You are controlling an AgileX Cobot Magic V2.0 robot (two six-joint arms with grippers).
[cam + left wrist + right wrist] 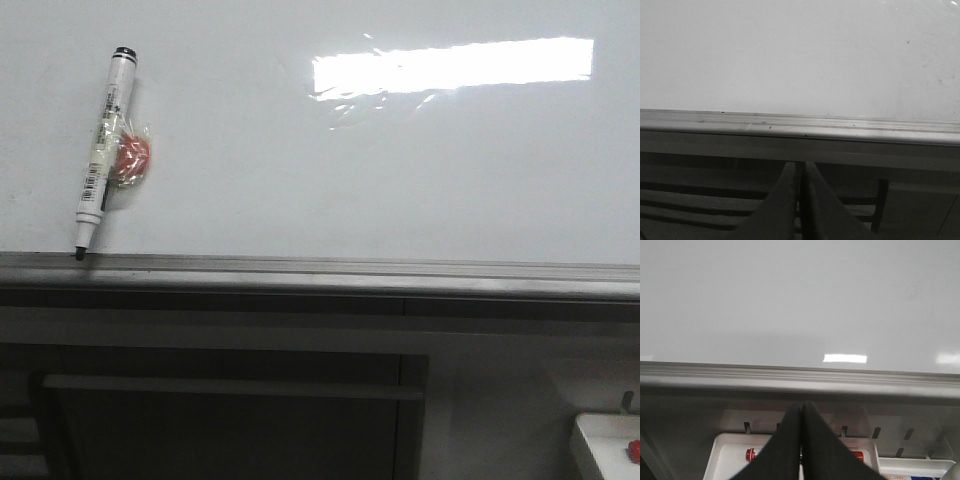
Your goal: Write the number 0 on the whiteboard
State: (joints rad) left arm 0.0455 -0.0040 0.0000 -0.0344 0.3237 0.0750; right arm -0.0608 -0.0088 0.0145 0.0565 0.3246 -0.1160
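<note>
The whiteboard (400, 170) fills the front view, glossy white, with a bright light strip reflected at upper right and a grey ledge (330, 272) along its lower edge. No number 0 shows on it in any view. A white marker pen with black cap (105, 150) hangs tilted at the board's left, its tip on the ledge, with a red piece wrapped in clear tape behind it. My left gripper (800, 167) is shut and empty below the ledge (800, 125). My right gripper (801, 407) is shut and empty below the ledge (800, 375). Neither arm shows in the front view.
A dark slatted frame (230, 420) sits under the ledge. A white tray with a red object (610, 450) is at the lower right; the right wrist view shows it (730, 455) beneath my fingers.
</note>
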